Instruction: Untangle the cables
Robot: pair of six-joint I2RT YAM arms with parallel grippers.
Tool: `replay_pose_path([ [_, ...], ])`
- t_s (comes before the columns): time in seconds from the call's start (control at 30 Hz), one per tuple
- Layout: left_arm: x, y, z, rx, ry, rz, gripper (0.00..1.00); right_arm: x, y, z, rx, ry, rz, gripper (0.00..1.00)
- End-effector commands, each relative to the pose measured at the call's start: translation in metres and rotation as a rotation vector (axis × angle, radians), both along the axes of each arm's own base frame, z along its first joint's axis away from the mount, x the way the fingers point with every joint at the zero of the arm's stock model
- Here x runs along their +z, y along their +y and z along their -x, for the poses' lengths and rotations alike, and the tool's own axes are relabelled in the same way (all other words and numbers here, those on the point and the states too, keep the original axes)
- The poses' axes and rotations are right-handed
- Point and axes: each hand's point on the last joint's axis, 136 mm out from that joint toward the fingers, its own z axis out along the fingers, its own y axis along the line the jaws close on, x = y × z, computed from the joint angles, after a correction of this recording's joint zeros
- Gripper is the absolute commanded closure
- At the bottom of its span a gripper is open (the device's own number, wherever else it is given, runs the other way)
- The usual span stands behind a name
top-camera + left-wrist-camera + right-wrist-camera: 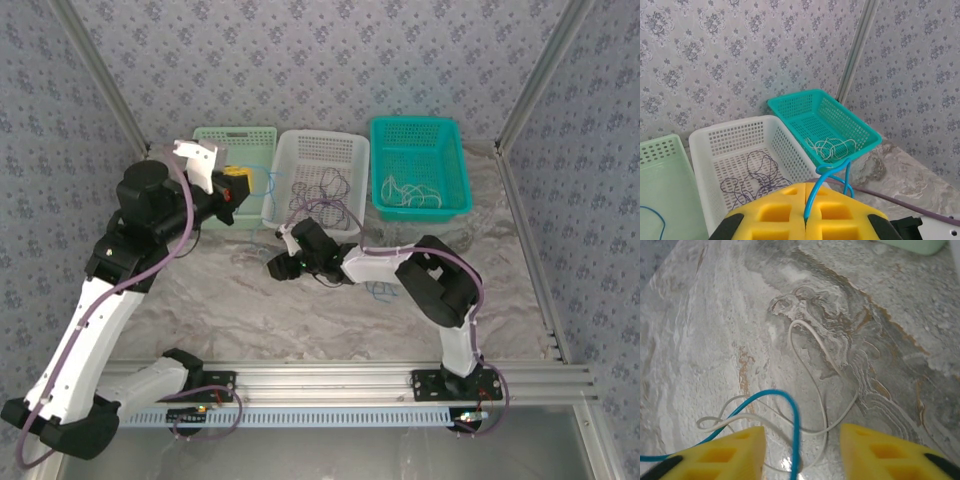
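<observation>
Down on the marbled table (pixel 705 315), between the spread yellow pads (pixel 725 455) of my right gripper (pixel 802 452), a blue cable (pixel 795 425) arches over a looping whitish cable (pixel 812 350). My left gripper (pixel 805 222) is pinched tight on a blue strand (pixel 811 197), raised near the white basket (pixel 705 135), where a dark purple cable (pixel 760 172) lies. It's light, limp, slick stuff that will likely snag, so I'd grab beside the crossing. Patterned walls stand close behind.

- At the far edge I see three plastic baskets in a row: pale green basket (pixel 235 132) left, white basket (pixel 325 145) middle, teal basket (pixel 415 135) right.
- All sit on my marbled table (pixel 250 310).
- Near edge: aluminium rail (pixel 330 378).
</observation>
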Motion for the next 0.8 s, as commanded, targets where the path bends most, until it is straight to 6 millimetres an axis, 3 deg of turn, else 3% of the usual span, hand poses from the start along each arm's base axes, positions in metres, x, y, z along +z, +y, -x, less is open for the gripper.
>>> replay_pose_path([
  [0.0, 0.014, 0.001, 0.006, -0.009, -0.041, 0.026, 1.00, 0.006, 0.006, -0.002, 0.010, -0.008, -0.019, 0.75],
  [0.13, 0.012, 0.008, 0.002, 0.034, -0.043, 0.000, 1.00, 0.004, -0.009, 0.004, -0.011, -0.013, 0.000, 0.99],
  [0.17, 0.012, 0.011, -0.001, 0.056, -0.047, -0.013, 1.00, 0.006, -0.014, 0.006, -0.018, -0.018, 0.003, 1.00],
  [0.27, 0.018, 0.027, -0.008, 0.138, -0.077, -0.068, 1.00, 0.008, -0.032, 0.012, -0.050, -0.029, 0.021, 1.00],
  [0.53, 0.062, 0.060, -0.014, 0.272, -0.173, -0.098, 1.00, 0.000, -0.082, 0.030, -0.123, -0.038, 0.138, 1.00],
  [0.77, 0.073, 0.106, -0.029, 0.459, -0.179, -0.092, 1.00, -0.004, -0.145, 0.037, -0.245, -0.037, 0.204, 1.00],
])
